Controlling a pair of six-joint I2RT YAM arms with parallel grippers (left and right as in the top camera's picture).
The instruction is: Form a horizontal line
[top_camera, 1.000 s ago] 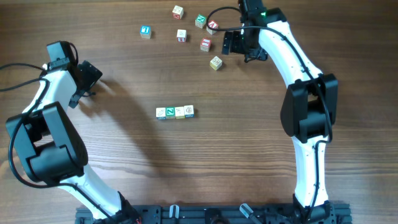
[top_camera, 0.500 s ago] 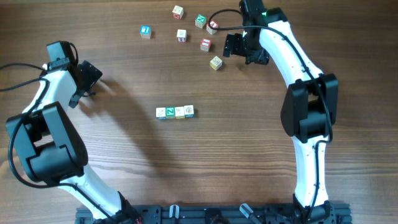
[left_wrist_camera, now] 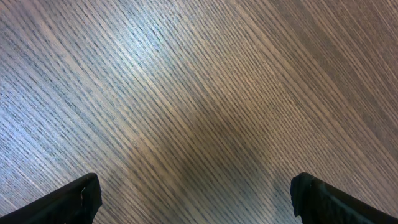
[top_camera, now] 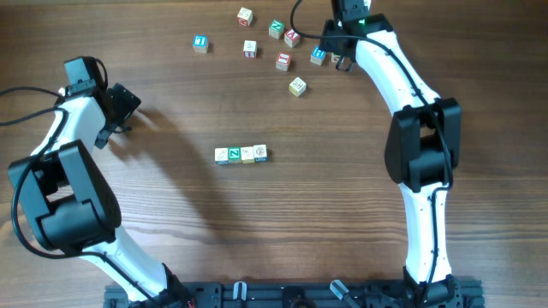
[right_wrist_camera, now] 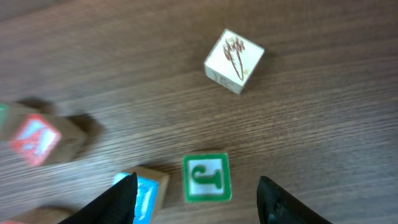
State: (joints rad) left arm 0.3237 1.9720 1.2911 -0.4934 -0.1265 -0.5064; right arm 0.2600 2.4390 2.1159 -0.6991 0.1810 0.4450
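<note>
The horizontal line is a straight row of several small letter cubes touching side to side, mid-table. My right gripper is open at the far right of the loose cubes. In the right wrist view its fingers straddle a green-framed cube lying on the table. A blue-faced cube sits by the left finger; it also shows in the overhead view. My left gripper is open and empty at the far left, over bare wood.
Loose cubes lie scattered at the back: a blue one, a cream one, a green one, red ones, a yellowish one. A carrot-picture cube and a blurred red cube lie beyond the right fingers.
My right gripper has moved back toward the table's far edge, uncovering the blue-faced cube. The row and the left arm have not moved.
</note>
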